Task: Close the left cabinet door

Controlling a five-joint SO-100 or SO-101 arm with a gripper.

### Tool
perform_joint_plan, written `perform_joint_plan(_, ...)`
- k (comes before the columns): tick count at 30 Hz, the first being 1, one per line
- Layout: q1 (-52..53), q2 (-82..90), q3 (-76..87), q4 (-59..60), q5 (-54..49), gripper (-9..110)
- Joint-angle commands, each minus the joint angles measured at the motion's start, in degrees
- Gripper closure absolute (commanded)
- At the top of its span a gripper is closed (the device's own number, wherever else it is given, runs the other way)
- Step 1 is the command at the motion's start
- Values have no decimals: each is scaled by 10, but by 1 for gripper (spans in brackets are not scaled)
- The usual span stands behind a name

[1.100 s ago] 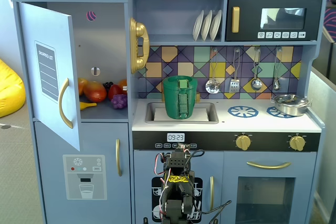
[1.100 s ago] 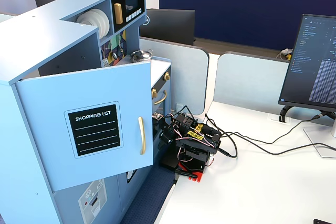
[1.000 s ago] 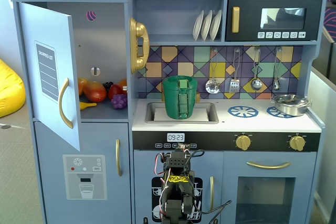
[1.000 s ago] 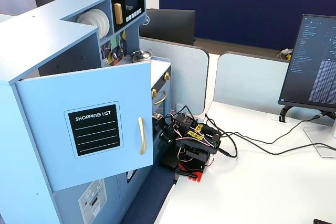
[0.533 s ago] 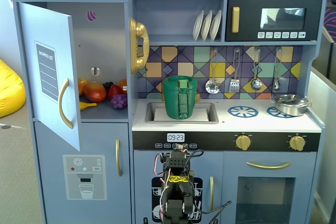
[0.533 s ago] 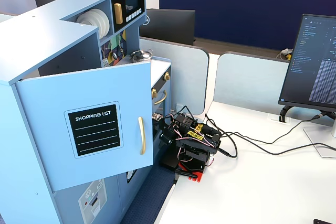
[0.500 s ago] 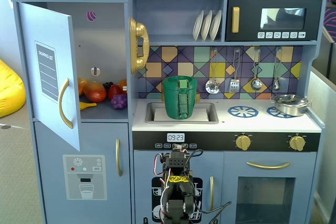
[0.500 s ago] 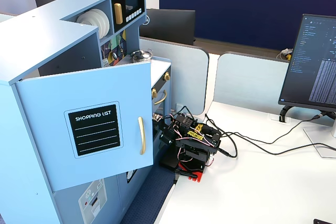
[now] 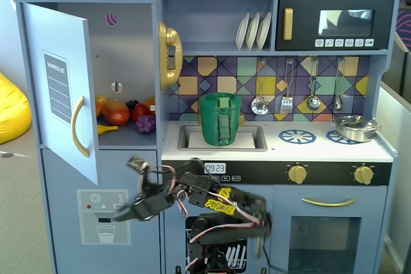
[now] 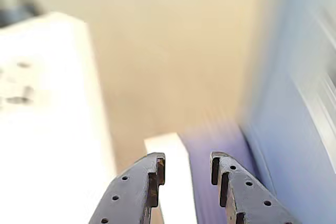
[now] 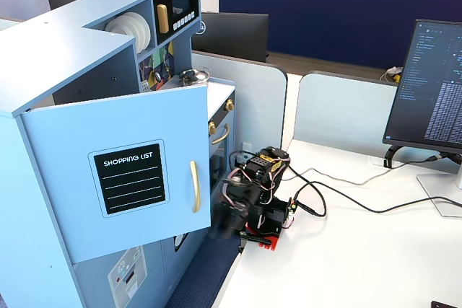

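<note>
Now approaching: my gripper hangs empty, jaws parted, below the wide-open left cabinet door; next, push its outer face shut.

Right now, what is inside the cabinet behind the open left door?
In a fixed view, the left cabinet door stands open. On the shelf behind it lies toy fruit, among it purple grapes. The door's edge covers the shelf's left end.
</note>
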Motion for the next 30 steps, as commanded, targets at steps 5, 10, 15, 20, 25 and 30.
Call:
perform_joint_plan(5,-185,-207,-149,-318,-118,102)
perform_joint_plan(10,-171,-358,-281,-362,-152,102)
perform_joint_plan(15,-130,-470,-407,-360,-164,102)
perform_joint_plan(20,-74,-505,-442,-352,-183,102)
perform_joint_plan(25,-8,-477,-416,-348,-195,102)
perform_joint_plan(30,54,-431,-385,-336,-202,102)
